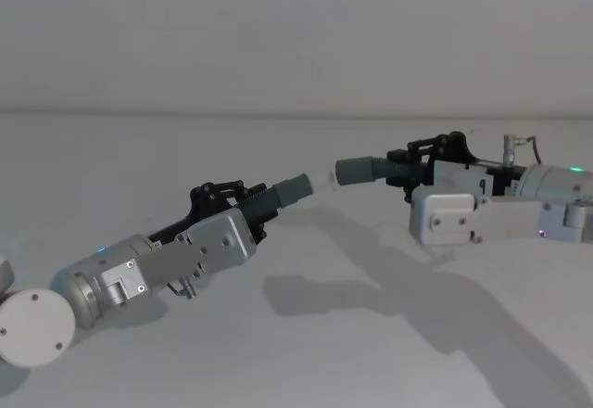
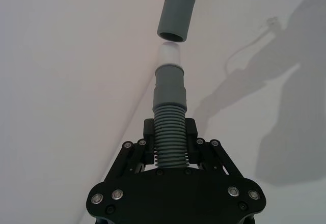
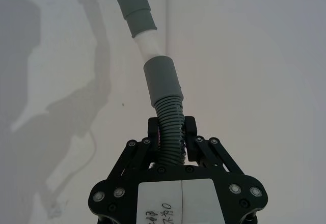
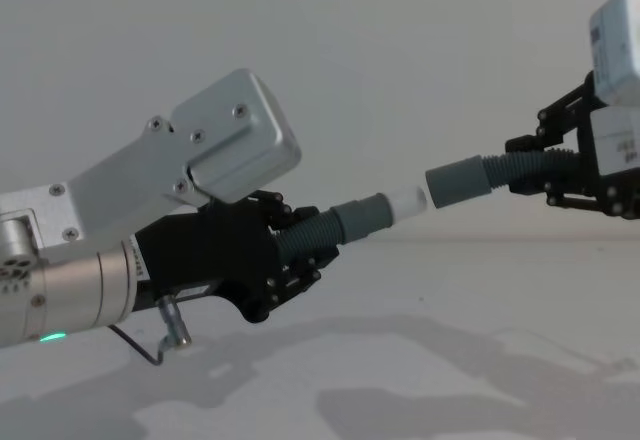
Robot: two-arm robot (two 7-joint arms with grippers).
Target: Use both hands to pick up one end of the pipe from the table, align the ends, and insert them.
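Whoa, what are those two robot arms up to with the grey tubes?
They are joining two bits of corrugated hose in mid-air above the white table. The left gripper holds the hose piece with the whitish tip, and the right gripper holds the other hose piece, whose open grey cuff faces that tip. The two ends are lined up almost nose to nose, with the tip right at the cuff's mouth but not yet pushed in.

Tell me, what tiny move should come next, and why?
Probably push the two ends straight together. The left gripper holds the hose with the whitish tip, the right gripper holds the hose with the open cuff. In the left wrist view the tip sits just short of the cuff's mouth, roughly in line, not yet inside.
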